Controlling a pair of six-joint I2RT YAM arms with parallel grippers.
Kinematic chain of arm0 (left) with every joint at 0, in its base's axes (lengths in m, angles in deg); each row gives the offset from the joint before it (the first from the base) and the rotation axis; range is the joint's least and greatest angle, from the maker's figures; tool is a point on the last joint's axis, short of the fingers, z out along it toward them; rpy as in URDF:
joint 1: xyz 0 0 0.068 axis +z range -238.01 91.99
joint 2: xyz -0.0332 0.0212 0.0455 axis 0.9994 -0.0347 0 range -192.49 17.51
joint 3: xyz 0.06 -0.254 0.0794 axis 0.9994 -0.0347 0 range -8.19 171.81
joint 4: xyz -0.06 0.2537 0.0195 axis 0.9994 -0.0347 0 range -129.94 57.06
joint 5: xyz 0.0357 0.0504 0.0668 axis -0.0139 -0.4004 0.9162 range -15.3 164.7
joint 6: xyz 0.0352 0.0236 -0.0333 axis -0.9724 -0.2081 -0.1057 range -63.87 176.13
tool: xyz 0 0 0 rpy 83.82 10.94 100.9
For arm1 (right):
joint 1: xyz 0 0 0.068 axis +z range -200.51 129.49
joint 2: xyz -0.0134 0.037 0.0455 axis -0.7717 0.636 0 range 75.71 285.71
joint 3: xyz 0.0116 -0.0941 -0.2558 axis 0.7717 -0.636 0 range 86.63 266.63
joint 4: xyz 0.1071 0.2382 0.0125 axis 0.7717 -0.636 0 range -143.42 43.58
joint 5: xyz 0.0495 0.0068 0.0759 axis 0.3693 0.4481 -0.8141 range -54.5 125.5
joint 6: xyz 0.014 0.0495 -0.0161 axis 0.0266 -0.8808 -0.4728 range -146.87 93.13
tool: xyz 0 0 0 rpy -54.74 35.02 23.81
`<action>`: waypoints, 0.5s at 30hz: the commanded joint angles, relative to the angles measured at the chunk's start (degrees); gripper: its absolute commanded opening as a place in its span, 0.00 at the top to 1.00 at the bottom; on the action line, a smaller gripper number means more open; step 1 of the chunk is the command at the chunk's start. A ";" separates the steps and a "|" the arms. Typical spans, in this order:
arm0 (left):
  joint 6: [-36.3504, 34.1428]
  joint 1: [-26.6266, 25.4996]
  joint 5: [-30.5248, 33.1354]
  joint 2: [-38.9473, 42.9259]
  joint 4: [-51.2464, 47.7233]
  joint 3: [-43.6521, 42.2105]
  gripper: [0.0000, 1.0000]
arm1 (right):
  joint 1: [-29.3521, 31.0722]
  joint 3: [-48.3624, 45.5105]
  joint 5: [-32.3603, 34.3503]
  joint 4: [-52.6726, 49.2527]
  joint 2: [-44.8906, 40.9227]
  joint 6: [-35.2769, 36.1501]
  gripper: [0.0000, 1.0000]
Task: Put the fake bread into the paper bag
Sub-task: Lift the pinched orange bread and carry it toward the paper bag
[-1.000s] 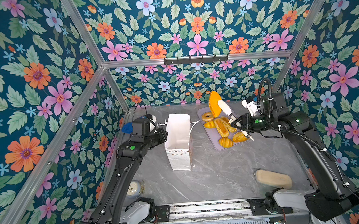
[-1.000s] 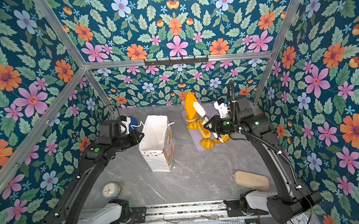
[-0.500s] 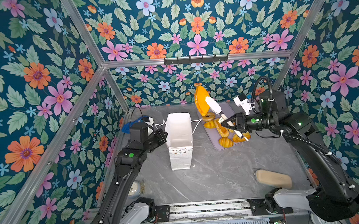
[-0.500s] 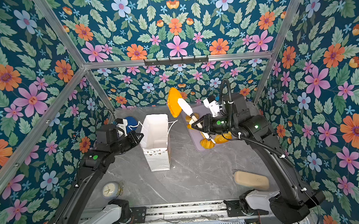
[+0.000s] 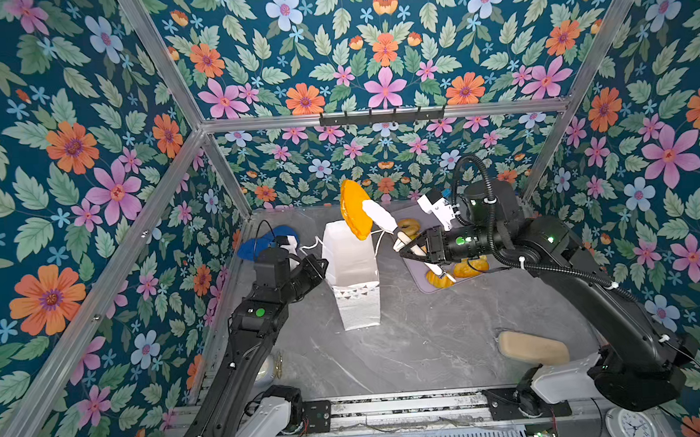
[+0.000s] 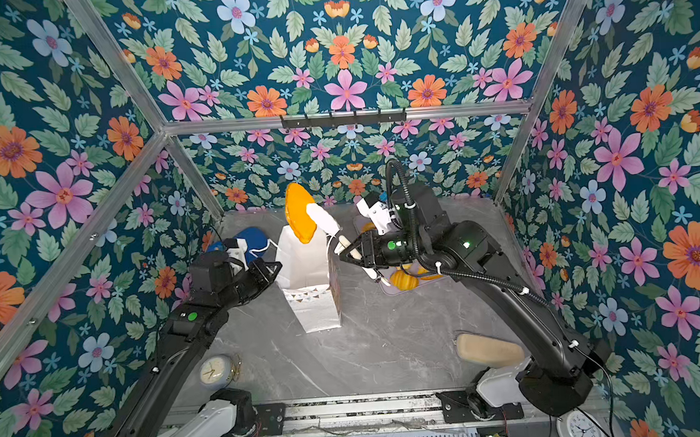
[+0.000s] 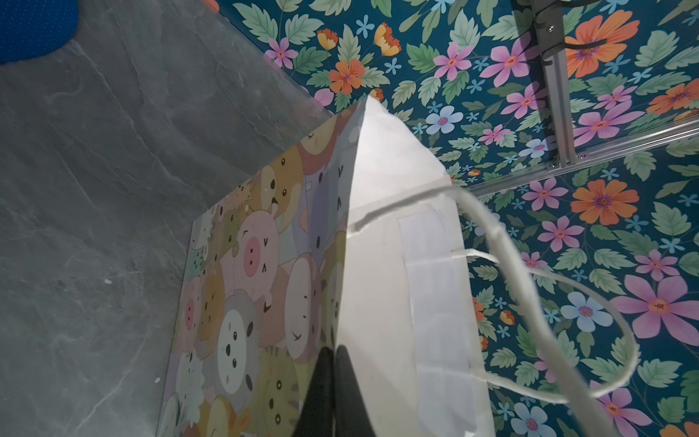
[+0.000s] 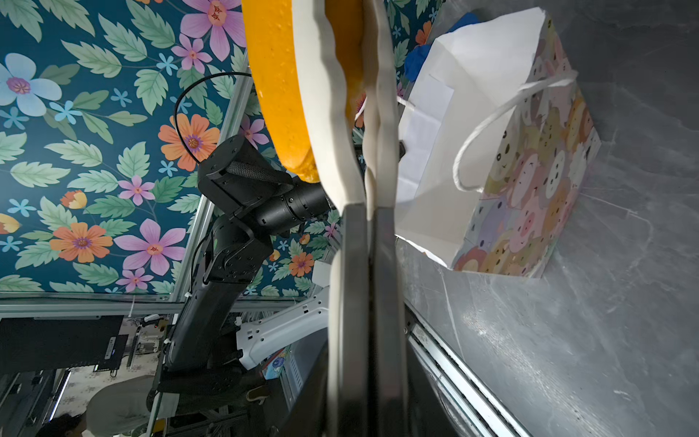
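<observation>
Grey tabletop (image 5: 410, 349): right fingers (image 5: 377, 215) grip tongs holding one orange loaf (image 5: 354, 211) above the paper bag (image 5: 354, 277), left fingers (image 7: 321, 386) clamp its rim; other bread (image 5: 468, 267) waits on the tray (image 5: 421, 285), two o'clock.

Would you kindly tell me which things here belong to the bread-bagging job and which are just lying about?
Part of the job:
- paper bag, edge pinched by the left end effector
- orange loaf, held aloft by tongs in the right end effector
- bagel and buns on the tray

Lying about:
- blue pad
- beige oblong
- small clock
- second clock
</observation>
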 commanded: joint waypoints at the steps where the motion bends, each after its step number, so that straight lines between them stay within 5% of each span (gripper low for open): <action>1: 1.48 0.06 0.02 0.04 3.20 -0.35 0.99 | 1.07 0.13 1.64 2.81 0.57 -0.45 0.88; 15: 1.35 0.09 -0.65 -0.23 3.60 -0.53 0.89 | 4.18 -1.21 7.73 -1.98 4.79 2.30 0.88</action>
